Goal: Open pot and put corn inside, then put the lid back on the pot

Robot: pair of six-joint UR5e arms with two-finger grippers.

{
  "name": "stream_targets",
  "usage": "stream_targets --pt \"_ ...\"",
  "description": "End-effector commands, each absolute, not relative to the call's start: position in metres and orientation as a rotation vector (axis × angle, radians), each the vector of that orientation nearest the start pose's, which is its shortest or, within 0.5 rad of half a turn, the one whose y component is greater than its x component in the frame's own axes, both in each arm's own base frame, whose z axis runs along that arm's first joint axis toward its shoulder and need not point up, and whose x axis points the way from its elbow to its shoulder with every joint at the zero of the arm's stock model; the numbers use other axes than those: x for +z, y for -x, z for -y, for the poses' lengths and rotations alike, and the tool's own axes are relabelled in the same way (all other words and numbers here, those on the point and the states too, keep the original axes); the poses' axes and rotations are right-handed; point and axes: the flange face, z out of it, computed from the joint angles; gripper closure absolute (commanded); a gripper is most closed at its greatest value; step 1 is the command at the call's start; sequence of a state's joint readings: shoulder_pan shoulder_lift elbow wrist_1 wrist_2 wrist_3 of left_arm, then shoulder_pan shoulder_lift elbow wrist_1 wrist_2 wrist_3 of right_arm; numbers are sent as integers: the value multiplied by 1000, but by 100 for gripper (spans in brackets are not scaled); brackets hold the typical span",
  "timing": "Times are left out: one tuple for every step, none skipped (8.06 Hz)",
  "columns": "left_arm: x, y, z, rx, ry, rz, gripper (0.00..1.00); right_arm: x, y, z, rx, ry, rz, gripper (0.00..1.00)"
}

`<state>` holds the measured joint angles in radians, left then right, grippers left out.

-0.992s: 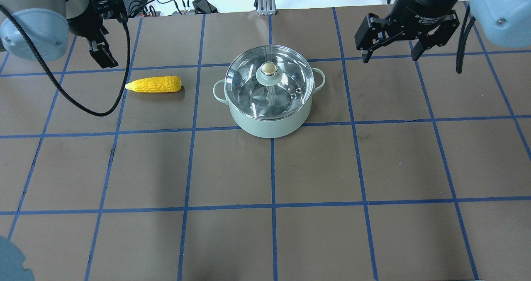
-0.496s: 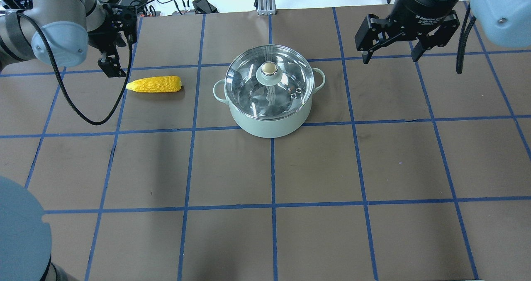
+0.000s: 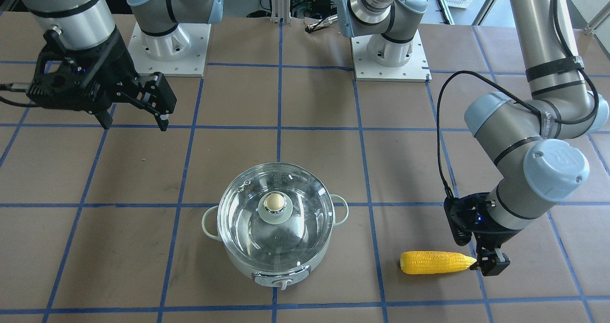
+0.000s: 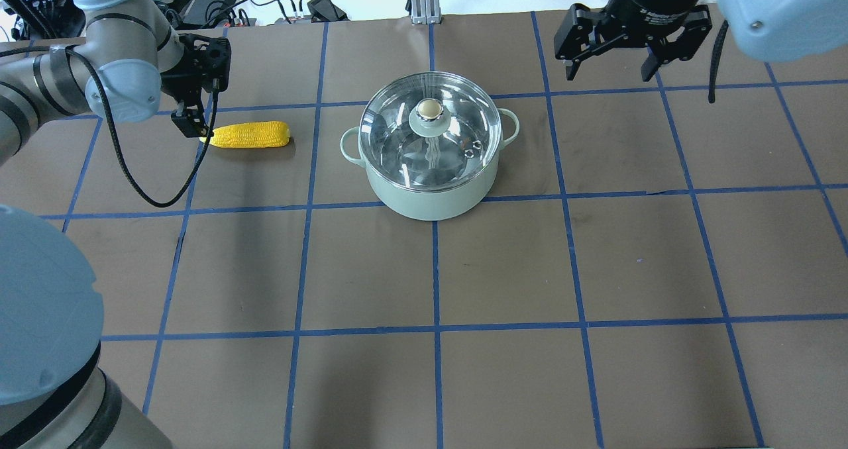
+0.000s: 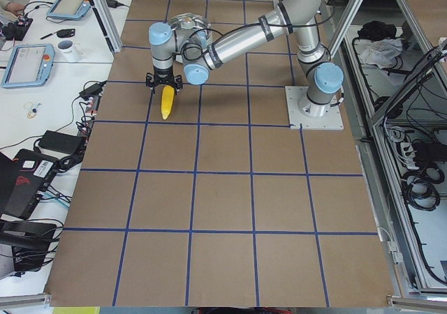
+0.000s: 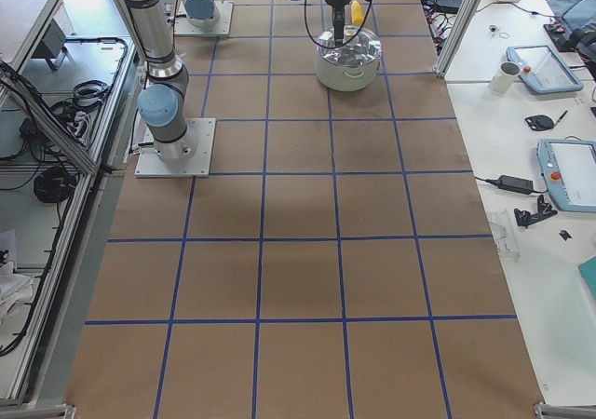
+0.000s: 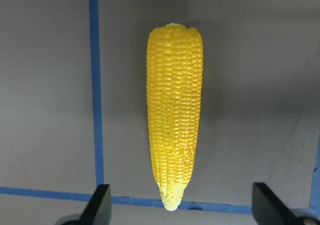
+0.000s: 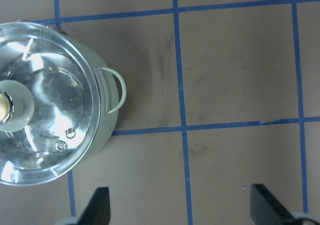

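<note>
The left gripper (image 4: 193, 121) has dropped toward the corn (image 4: 246, 134) tip, fingers wide, empty; right gripper (image 4: 607, 71) also open and empty, lid (image 4: 397, 138) unlifted.

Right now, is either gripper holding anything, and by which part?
Nothing is held. The left gripper is open above the pointed end of the corn, not closed on it. The right gripper is open above the table, beside the pot.

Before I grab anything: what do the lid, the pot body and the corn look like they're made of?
Lid: clear glass, it seems; the shiny metal inside shows through it, with glare streaks. Its knob is tan, maybe wood or plastic. Pot: pale mint wall with a smooth even coat, likely enamelled or painted metal. Corn: uniform bright yellow with moulded kernels, probably plastic.
</note>
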<state>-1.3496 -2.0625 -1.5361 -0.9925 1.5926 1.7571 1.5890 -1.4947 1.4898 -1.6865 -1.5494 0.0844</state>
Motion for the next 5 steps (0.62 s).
stream_targets --pt "221 -15 688 -109 -2167 -2235 0 471 -193 578 -267 -274 -3075 0" --pt "208 -15 689 -95 -2179 -2245 0 459 -235 583 -349 -238 -3049 0" --pt "204 -16 689 -91 -2180 -2249 0 441 -265 583 -367 -239 -3068 0" --pt "204 -16 689 -91 -2180 -2249 0 422 -296 585 -388 -265 -3042 0" --pt "199 -15 690 -86 -2184 -2253 0 402 -318 588 -383 -280 -3029 0"
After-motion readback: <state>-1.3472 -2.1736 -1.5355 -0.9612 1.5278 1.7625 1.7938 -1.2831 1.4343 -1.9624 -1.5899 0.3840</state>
